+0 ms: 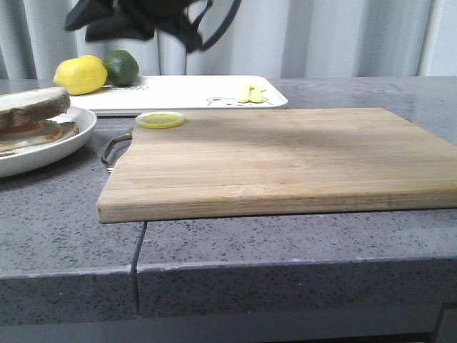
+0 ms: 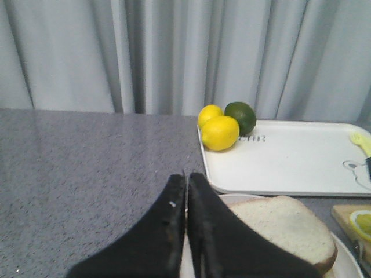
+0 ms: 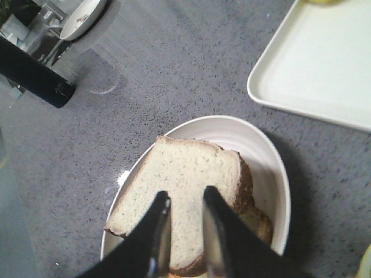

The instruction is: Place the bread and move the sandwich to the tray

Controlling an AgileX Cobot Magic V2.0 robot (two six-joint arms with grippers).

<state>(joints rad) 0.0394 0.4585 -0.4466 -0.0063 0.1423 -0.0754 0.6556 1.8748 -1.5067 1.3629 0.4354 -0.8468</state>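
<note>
We take the round white plate [image 3: 264,168] as our landmark: shallow, glossy, sitting on a speckled grey stone-like counter [image 1: 64,221]. On it lies the sandwich [image 1: 32,118], topped by the bread [image 3: 179,202], one square pale porous slice with a dark brown crust. Beyond the plate rests one flat white tray [image 2: 290,162] with rounded corners and a low rim, carrying two smooth yellow lemons [image 2: 219,132] and one green lime [image 2: 241,116]. Beside the plate lies one wooden cutting board [image 1: 285,161] with visible grain, with a yellow slice [image 1: 161,119] at its corner. The right gripper [image 3: 184,231] hovers over the bread, its fingers slightly parted; whether they touch the slice we cannot tell. The left gripper [image 2: 186,191], black and tapered, has its fingers pressed together near the plate's edge.
</note>
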